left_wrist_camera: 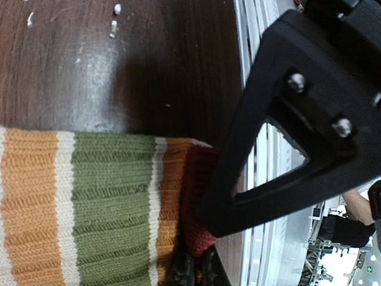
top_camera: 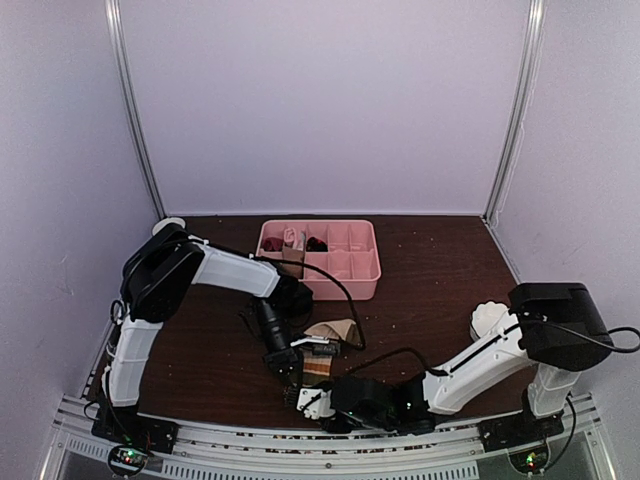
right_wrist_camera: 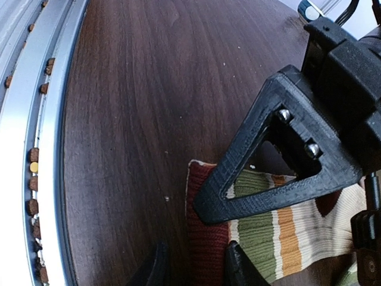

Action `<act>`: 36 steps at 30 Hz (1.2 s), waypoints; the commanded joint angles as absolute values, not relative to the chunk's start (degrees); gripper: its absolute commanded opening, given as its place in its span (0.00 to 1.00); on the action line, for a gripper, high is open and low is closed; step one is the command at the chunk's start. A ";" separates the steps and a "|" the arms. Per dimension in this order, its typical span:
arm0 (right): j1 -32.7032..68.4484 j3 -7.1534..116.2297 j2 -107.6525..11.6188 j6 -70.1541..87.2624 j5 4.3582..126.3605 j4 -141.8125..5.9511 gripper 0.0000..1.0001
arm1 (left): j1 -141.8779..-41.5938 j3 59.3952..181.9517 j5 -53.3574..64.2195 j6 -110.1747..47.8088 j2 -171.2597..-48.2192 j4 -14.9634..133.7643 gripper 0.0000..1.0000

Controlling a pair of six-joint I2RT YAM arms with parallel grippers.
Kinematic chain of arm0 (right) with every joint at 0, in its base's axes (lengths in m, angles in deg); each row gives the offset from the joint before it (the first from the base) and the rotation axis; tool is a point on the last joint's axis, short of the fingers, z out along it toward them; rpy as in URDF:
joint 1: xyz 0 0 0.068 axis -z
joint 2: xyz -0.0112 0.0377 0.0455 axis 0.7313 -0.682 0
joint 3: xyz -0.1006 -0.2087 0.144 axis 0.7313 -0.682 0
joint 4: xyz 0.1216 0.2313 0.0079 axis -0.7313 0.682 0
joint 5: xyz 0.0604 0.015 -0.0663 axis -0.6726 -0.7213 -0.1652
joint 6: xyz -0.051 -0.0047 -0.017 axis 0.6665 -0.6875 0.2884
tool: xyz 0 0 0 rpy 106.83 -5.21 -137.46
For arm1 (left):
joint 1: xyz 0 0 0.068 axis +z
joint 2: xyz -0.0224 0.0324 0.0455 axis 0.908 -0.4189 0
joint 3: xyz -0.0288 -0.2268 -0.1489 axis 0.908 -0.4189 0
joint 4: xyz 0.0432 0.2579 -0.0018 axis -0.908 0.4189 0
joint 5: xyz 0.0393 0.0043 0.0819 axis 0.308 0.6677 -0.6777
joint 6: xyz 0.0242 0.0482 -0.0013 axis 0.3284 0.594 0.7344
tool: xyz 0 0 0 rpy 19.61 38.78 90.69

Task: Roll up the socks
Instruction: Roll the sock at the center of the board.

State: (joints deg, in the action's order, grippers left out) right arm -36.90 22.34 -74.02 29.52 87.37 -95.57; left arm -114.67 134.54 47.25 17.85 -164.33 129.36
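The striped sock lies flat on the dark table in front of the arm bases, beige with olive, orange and white bands and a maroon cuff. My left gripper comes down on the cuff end from above. Its fingertips are shut with maroon fabric pinched between them. My right gripper reaches in low from the right. Its jaws stand open astride the same cuff, with a gap on the left side. The left gripper's black finger crosses the sock just beyond.
A pink divided tray stands behind the sock, with small dark and pink items in its left cells. The metal rail of the near table edge runs close to both grippers. Pale crumbs dot the wood.
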 commanded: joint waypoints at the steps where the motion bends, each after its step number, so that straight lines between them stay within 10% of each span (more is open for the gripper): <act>1: -36.32 22.36 -75.70 27.69 85.37 -96.85 0.31 | -114.54 135.05 45.03 20.01 -166.21 130.72 0.00; 13: -34.86 20.57 -77.53 20.55 85.14 -98.00 0.09 | -114.54 134.90 46.73 23.73 -164.51 133.60 0.00; 20: -32.34 18.93 -73.42 9.02 74.85 -92.26 0.00 | -113.32 126.93 39.53 16.58 -153.41 117.58 0.49; 36: -26.42 24.89 -75.88 -11.97 54.08 -81.04 0.00 | -113.31 109.49 24.74 15.50 -129.06 94.17 0.64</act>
